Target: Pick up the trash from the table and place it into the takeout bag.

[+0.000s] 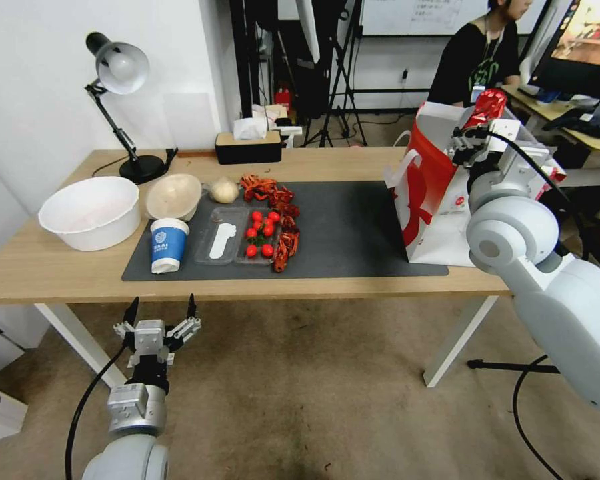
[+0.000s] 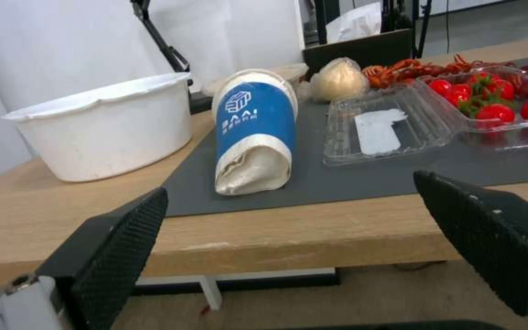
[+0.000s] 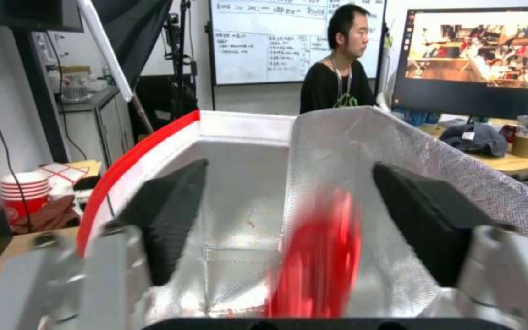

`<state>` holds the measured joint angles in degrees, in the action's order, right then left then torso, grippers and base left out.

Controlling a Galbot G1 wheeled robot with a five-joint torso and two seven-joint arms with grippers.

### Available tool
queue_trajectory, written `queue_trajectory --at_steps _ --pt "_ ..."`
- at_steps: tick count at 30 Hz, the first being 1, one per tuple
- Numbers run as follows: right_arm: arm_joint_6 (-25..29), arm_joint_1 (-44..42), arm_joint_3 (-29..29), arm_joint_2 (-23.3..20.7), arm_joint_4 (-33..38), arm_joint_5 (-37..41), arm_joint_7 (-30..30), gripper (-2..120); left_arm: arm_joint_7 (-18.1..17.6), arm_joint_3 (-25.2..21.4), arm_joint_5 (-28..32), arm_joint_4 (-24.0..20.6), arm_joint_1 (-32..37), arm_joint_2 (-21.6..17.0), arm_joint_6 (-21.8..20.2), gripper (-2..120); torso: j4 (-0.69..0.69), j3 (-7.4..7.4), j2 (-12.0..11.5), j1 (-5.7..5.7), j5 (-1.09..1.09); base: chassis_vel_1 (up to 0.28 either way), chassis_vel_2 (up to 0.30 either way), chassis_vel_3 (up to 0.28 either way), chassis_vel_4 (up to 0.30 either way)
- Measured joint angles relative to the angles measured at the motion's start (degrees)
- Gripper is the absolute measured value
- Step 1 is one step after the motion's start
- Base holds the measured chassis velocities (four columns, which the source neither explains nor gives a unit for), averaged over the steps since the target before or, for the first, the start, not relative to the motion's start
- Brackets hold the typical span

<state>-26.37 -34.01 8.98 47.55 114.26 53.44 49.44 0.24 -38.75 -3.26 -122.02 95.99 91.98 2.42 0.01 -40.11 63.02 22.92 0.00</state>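
Right wrist view: right claw (image 3: 288,220) spread wide over takeout bag (image 3: 239,151), red can (image 3: 319,256) blurred between fingers, apparently loose. Left claw (image 1: 161,313) open, empty, below table (image 1: 60,267) edge.

Desk lamp (image 1: 120,73), white tub (image 1: 90,212), tissue box (image 1: 248,147), cherry tomatoes (image 1: 261,233), crayfish (image 1: 273,200).

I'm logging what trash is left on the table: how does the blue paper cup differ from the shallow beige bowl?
The blue paper cup is blue with a white logo; the shallow beige bowl is plain beige. The cup lies on its side with one end crumpled; the bowl is tilted, its inside facing the camera. The cup rests wholly on the dark mat; the bowl sits at the mat's far corner. Neither pincer touches either.
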Motion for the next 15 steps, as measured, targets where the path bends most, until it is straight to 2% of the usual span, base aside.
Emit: queue_trajectory --at_steps 1,3,4,7,8,11,15 --pt "0.0 0.0 0.0 0.0 0.0 0.0 0.0 74 0.0 0.0 0.0 0.0 0.0 0.0 0.0 100 0.00 0.00 0.0 0.00 0.00 0.000 0.000 0.000 0.000" --pt "-0.1 -0.1 0.4 0.0 0.2 0.1 0.0 84 0.0 0.0 0.0 0.0 0.0 0.0 0.0 100 -0.01 0.00 0.0 0.00 0.00 0.000 0.000 0.000 0.000" --pt "-0.1 -0.1 0.4 0.0 0.2 0.1 0.0 84 0.0 0.0 0.0 0.0 0.0 0.0 0.0 100 -0.01 0.00 0.0 0.00 0.00 0.000 0.000 0.000 0.000" --pt "2.0 0.2 1.3 -0.1 0.8 0.3 -1.4 98 0.0 0.1 0.0 0.0 0.0 0.0 0.0 100 -0.01 0.00 0.0 0.00 0.01 0.000 0.000 0.000 0.000" --pt "2.0 0.2 1.3 -0.1 0.8 0.3 -1.4 98 0.0 0.1 0.0 0.0 0.0 0.0 0.0 100 -0.01 0.00 0.0 0.00 0.01 0.000 0.000 0.000 0.000" --pt "6.9 0.6 2.0 -0.7 2.7 0.5 -5.9 100 0.0 0.1 0.0 0.0 0.0 -0.1 0.0 100 -0.01 0.00 0.0 0.00 -0.01 0.000 0.000 0.000 0.000" --pt "8.4 0.6 2.1 -0.9 3.4 0.8 -7.5 100 0.0 0.1 0.0 0.0 0.0 -0.1 0.0 100 -0.01 0.00 0.0 0.00 0.00 0.000 0.000 0.000 0.000"
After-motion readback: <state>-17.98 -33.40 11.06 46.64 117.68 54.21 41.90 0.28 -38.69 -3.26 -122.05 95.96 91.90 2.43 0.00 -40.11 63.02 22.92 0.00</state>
